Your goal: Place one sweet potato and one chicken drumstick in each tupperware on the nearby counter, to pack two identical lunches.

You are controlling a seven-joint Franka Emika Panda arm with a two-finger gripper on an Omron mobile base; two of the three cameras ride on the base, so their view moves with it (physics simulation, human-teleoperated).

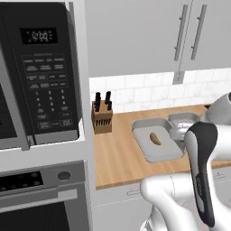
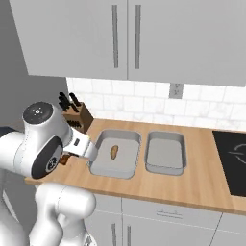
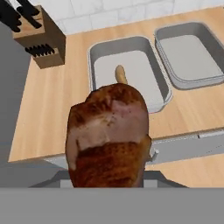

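We look over a light wooden counter [image 2: 192, 182] that runs from a knife block [image 2: 79, 115] at its left end to a black cooktop [image 2: 233, 161] at its right edge, with grey wall cabinets [image 2: 129, 38] above and a microwave [image 1: 38, 72] and oven [image 1: 40, 198] standing to the left. Near the middle of the counter two grey tupperware trays sit side by side, their rims almost touching: the left tupperware [image 2: 126, 136] towards the knife block, the right tupperware [image 2: 180, 139] towards the cooktop. In the left tray we see one sweet potato [image 2: 114, 152] lying on the floor of the tray, roughly central; the hand view shows it [image 3: 120, 74] pointing along the tray's length. The right tray shows a bare floor. At the counter's front left corner our arm reaches in, and in the right base view the gripper [image 2: 65, 158] sits just off the front edge beside the left tray. It is closed on a chicken drumstick [image 3: 109, 135], whose glossy red-brown bulk looms in the hand view, held above the counter's front edge and short of the left tray; the fingers themselves show on either side of the meat
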